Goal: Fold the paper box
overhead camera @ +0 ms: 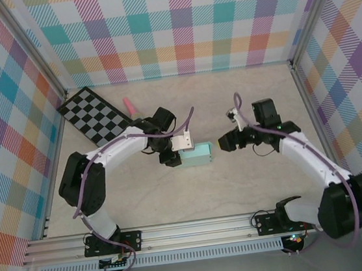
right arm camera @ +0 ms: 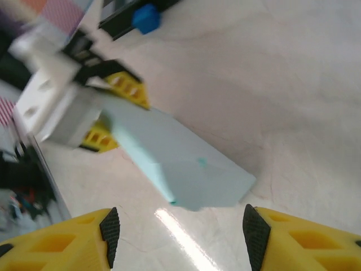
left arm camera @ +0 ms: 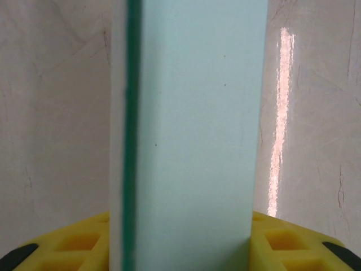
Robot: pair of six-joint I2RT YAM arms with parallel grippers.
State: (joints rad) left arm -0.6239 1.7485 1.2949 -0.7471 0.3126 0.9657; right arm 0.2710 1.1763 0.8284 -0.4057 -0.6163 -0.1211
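Left claw (overhead camera: 174, 158) gripping paper box (overhead camera: 196, 154), right claw (right arm camera: 179, 230) spread, nearby

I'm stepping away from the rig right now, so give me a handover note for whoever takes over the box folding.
Left gripper: shut on the paper box, holding its left end, mid-table.
Right gripper: open, empty, facing the box's free end, not touching it.
Done: the box looks formed into a flat rectangular body.
Left: the free end's closure is unclear; check it, then release.
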